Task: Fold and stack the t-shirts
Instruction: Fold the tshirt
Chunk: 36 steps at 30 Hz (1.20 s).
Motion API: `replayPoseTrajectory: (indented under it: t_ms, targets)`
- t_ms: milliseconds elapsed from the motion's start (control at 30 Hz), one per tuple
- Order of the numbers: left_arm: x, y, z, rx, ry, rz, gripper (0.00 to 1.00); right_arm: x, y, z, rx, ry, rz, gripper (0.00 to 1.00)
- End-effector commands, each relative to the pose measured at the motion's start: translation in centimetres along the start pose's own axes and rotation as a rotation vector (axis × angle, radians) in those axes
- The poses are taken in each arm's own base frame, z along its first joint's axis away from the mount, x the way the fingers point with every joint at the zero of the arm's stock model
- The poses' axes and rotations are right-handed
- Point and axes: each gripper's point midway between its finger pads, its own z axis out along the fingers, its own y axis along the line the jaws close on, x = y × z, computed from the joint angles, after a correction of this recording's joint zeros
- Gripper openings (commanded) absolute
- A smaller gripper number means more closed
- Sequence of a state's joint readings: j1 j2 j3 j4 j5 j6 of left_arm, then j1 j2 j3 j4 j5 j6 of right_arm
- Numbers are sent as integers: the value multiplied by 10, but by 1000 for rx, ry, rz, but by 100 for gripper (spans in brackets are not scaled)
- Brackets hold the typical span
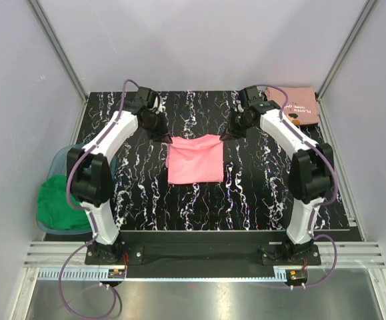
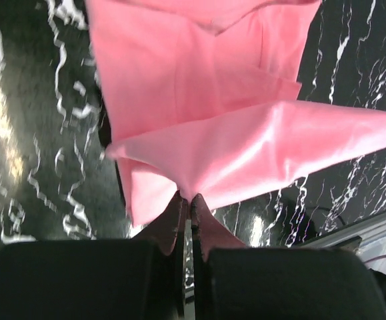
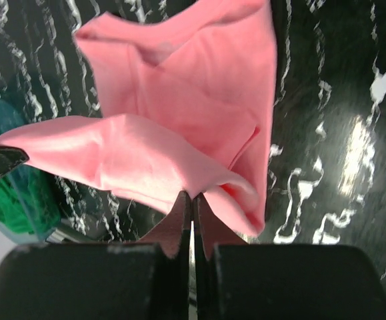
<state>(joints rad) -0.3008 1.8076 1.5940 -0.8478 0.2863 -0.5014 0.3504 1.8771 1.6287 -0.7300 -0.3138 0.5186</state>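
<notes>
Green cloth, one, 8 o'clock, bin partly hidden. Pink t-shirt, one, table centre; left gripper, right gripper, each pinched tight on its far edge. Salmon t-shirt, one, 2 o'clock, apparently folded, lettering unreadable.

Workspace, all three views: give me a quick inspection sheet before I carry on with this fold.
Surface: black white-veined table, no spills seen.
Job's things: pink t-shirt mid-table, its far edge raised between the two grippers; salmon t-shirt lies folded at the far right corner.
Clutter: green cloth in a translucent bin beside the table's left edge.
Grippers: left gripper and right gripper are each shut on a far corner of the pink t-shirt.
Cables: purple cables run along both arms and loop near the bases; none lies on the cloth.
Surroundings: plain walls and a metal frame; nothing else seen.
</notes>
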Motion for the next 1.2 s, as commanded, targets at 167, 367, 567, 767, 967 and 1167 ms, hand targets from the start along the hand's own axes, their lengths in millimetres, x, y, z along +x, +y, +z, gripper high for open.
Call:
replayPoseTrajectory:
  t_ms: [167, 367, 567, 767, 967, 1167]
  targets:
    - [-71, 7, 39, 155, -44, -30, 1, -60, -16, 62, -116, -22, -43, 0]
    - [-131, 30, 84, 273, -155, -90, 24, -110, -32, 107, -195, -75, -34, 22]
    - [-160, 53, 53, 171, -243, -144, 39, -155, -43, 105, -137, -96, -34, 62]
    - [-128, 10, 17, 291, -227, -35, 51, -148, -25, 64, -147, -97, -30, 67]
    - [-105, 19, 38, 263, -171, -6, 58, -120, -25, 61, -206, -56, -57, 74]
    - [-110, 38, 68, 109, -163, 14, 57, -122, -24, 79, -221, -54, -74, 71]
